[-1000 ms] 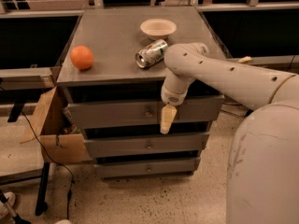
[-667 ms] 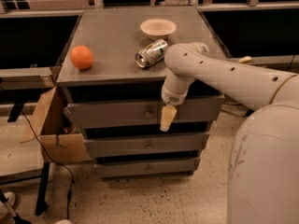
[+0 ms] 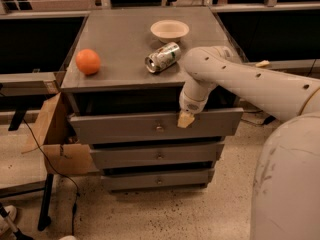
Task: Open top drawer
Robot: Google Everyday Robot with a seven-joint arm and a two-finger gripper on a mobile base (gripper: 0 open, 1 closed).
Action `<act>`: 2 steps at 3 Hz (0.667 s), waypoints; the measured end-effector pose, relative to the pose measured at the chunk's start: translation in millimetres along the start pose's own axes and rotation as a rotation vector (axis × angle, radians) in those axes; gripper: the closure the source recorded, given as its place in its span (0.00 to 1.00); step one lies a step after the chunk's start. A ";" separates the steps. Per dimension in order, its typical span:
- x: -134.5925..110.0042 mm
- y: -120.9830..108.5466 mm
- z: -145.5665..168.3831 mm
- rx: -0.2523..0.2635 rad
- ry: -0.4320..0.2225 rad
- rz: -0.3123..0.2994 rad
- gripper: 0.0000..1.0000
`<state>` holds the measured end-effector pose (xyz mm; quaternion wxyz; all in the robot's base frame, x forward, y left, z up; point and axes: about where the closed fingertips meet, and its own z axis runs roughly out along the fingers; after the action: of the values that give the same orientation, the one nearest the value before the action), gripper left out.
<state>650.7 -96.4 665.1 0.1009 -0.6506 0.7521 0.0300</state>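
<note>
The top drawer (image 3: pixel 125 128) is a wide grey front with a small round knob (image 3: pixel 159 128) at its centre. It stands out from the cabinet, with a dark gap between its top edge and the tabletop. My gripper (image 3: pixel 186 119) hangs from the white arm (image 3: pixel 240 76) that reaches in from the right. Its tan tip is at the top edge of the drawer front, just right of the knob.
Two shorter grey drawers, middle (image 3: pixel 130 156) and bottom (image 3: pixel 130 180), sit below, less far out. On the grey cabinet top (image 3: pixel 120 39) are an orange (image 3: pixel 88 61), a tipped can (image 3: pixel 162 57) and a pale bowl (image 3: pixel 169 30). A cardboard box (image 3: pixel 52 134) stands at the left.
The top drawer front has come forward, and the dark gap under the tabletop has widened. My gripper has partly closed at the drawer's top edge.
</note>
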 end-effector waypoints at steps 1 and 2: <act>-0.6 -1.1 -1.0 0.000 0.000 0.000 0.87; 11.6 8.4 -6.1 -0.003 0.006 0.006 0.95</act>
<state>640.2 -107.5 668.2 0.0977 -0.6487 0.7541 0.0295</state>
